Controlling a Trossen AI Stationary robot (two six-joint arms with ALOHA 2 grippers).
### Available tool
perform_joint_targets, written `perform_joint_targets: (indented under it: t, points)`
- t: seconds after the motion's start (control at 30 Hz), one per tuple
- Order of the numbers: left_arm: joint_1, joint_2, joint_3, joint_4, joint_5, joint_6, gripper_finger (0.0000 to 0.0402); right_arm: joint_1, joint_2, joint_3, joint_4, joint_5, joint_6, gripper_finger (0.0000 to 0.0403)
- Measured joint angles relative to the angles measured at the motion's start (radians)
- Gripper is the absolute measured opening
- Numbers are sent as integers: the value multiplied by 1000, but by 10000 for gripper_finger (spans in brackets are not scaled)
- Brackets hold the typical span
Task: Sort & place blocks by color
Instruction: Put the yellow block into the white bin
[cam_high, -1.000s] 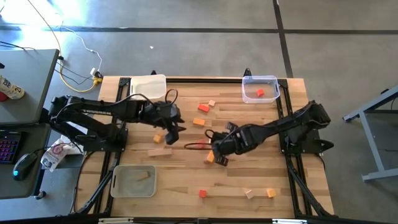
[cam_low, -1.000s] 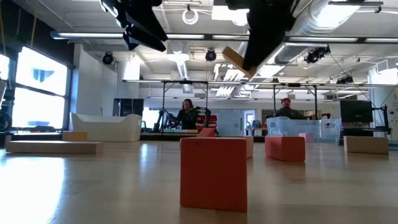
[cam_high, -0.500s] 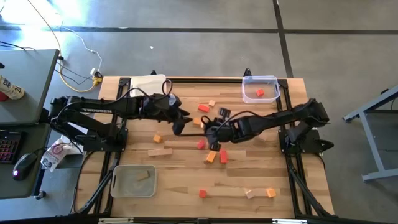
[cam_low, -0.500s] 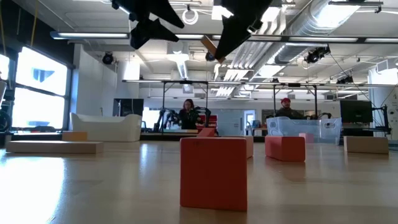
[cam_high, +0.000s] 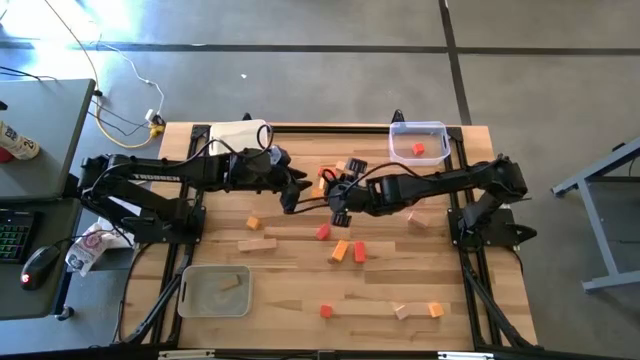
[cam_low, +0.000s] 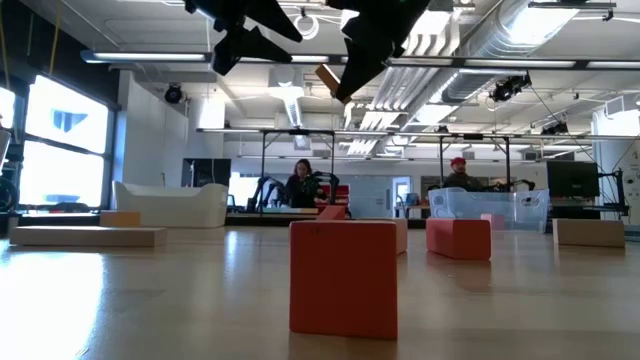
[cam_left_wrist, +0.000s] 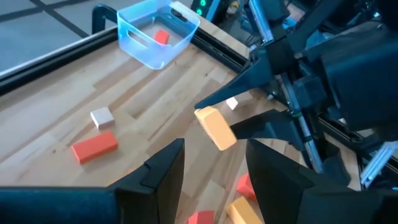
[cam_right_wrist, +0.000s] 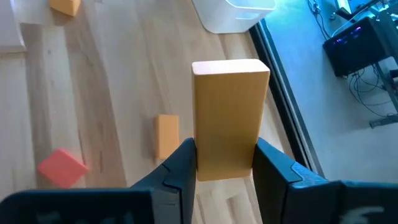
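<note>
My right gripper (cam_high: 333, 203) is shut on an orange-tan bar block (cam_right_wrist: 229, 106) and holds it in the air over the table's middle. In the low view this block (cam_low: 328, 80) shows high above the table. My left gripper (cam_left_wrist: 214, 180) is open and faces that block (cam_left_wrist: 214, 127) from the left at a short distance, without touching it. Other red, orange and tan blocks lie flat on the table, such as a red one (cam_high: 323, 232) and an orange one (cam_high: 340, 250). My right gripper pinches the bar block between its two fingers (cam_right_wrist: 177, 171) at one end (cam_right_wrist: 225, 165). The fingers lie along the bar, and most of it sticks out past the fingertips. They reach in from the table's right. The block is lifted clear of the table.
A clear tray (cam_high: 418, 142) at the far right holds a red block. A white tray (cam_high: 240, 135) sits at the far left, and a translucent tray (cam_high: 215, 290) at the near left holds a tan piece. More blocks (cam_high: 401, 312) lie along the near edge. People show in the room behind.
My right gripper has risen and carried the bar block from the red and orange blocks in the middle toward the far left, up to my left gripper. My left gripper has shifted a little to the right, toward the block.
</note>
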Motion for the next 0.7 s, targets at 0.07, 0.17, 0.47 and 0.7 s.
perform_joint_targets:
  t: [0.07, 0.17, 0.47, 0.7]
  points:
    - [0, 0, 0, 8, -13, 0, 158, -6, 0, 0, -2, 0, -22, 99]
    - [0, 0, 0, 15, -21, -14, 158, -14, 0, 0, -7, -1, -65, 99]
    - [0, 38, 1, 40, -17, -68, 158, -25, 0, 0, -25, 21, -200, 99]
    - [0, 105, 1, 118, 7, -94, 158, -25, 0, 0, -46, 47, -228, 99]
